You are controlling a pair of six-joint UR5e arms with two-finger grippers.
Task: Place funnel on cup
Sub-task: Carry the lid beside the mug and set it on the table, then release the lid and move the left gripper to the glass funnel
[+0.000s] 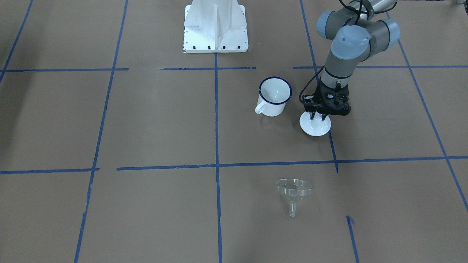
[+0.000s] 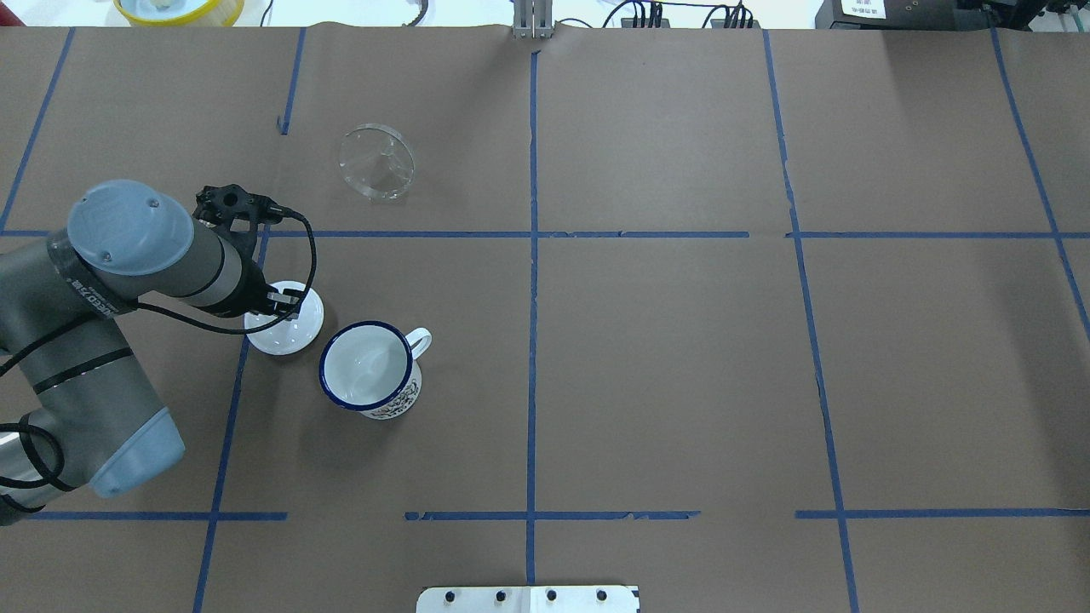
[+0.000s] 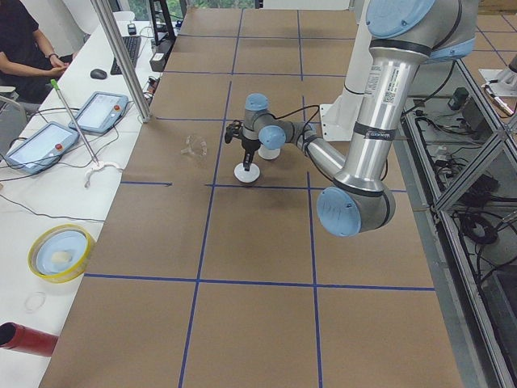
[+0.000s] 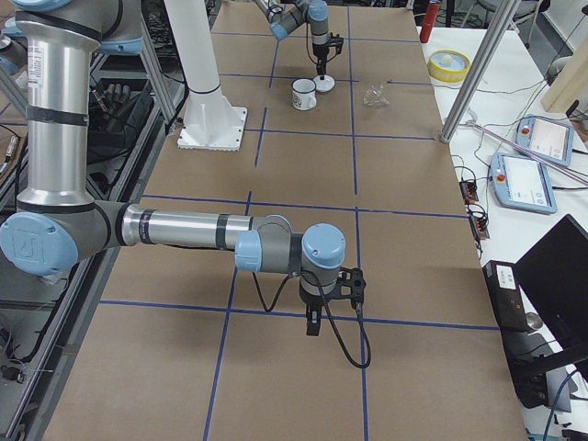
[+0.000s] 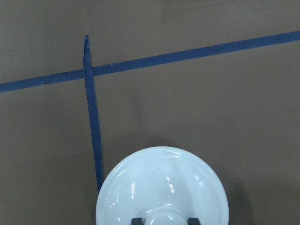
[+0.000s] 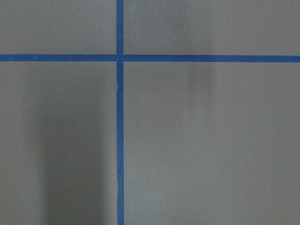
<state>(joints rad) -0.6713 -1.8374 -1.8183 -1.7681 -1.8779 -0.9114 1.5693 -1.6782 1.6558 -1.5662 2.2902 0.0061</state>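
The clear funnel (image 1: 294, 190) lies on its side on the brown table, alone, far from the robot; it also shows in the overhead view (image 2: 376, 162). The white cup (image 1: 274, 96) with a dark blue rim stands upright and uncovered (image 2: 370, 370). Beside it a round white knobbed lid (image 1: 315, 126) rests on the table (image 2: 281, 328). My left gripper (image 1: 317, 116) points straight down over the lid, its fingers partly open around the knob, as the left wrist view shows (image 5: 161, 220). My right gripper (image 4: 312, 323) hangs low over bare table far from these things; I cannot tell whether it is open.
The white robot pedestal (image 1: 215, 27) stands at the table's robot side. Blue tape lines (image 2: 532, 255) mark a grid on the brown table. A yellow bowl (image 2: 179, 8) sits past the far edge. Control tablets (image 4: 528, 175) lie on a side bench.
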